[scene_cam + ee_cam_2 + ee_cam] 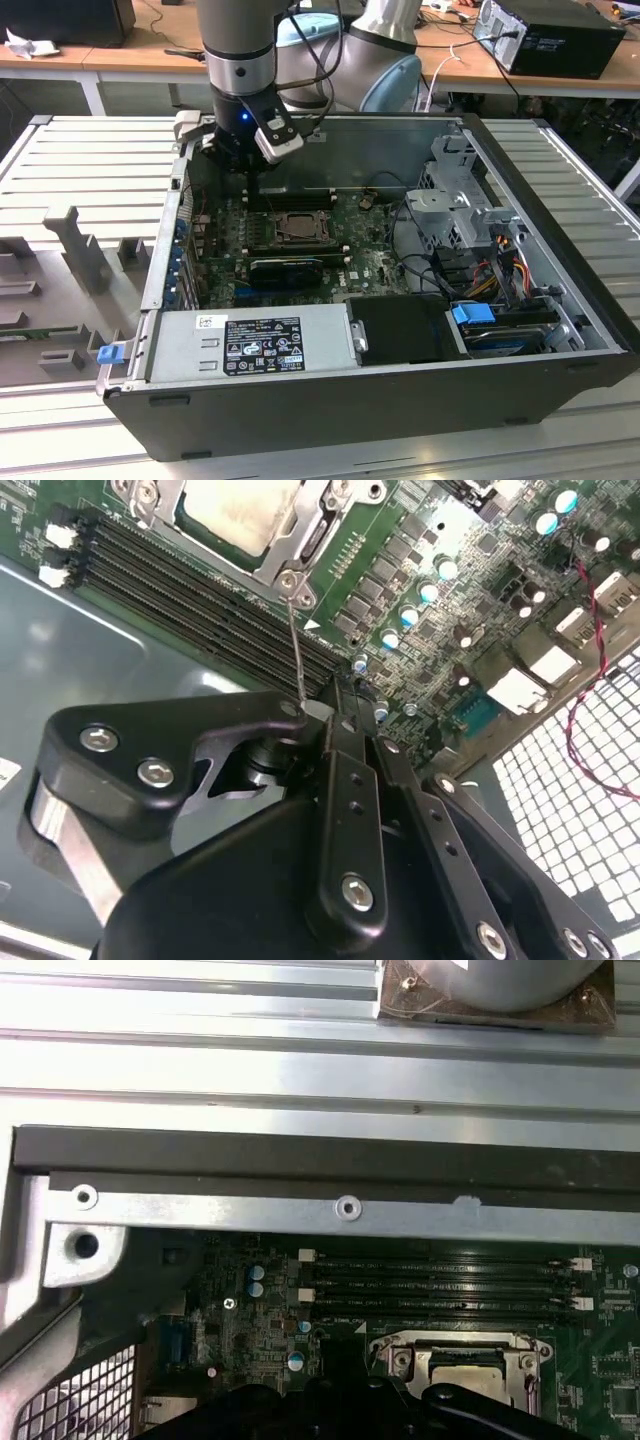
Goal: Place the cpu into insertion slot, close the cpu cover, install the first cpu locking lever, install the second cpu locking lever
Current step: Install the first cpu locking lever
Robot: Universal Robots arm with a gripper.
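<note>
The cpu [240, 505] lies pale-faced in the insertion slot [268, 230], on the motherboard inside the open computer case. The silvery cpu cover [300, 540] lies flat over it, framing the chip. A thin wire cpu locking lever [294, 640] rises from the socket's corner up to my gripper [325, 705], whose black fingers are pinched together on the lever's end. In the exterior view my gripper [248, 182] hangs just behind the socket, toward that view's left. The first wrist view shows the socket with the cpu [462, 1360] under its cover.
Long black memory slots [200, 610] run beside the socket, between it and the case wall [300, 1165]. A black heatsink block [285, 268] and a power supply [255, 345] sit in front of it. A drive cage [460, 205] and cables stand at the exterior view's right.
</note>
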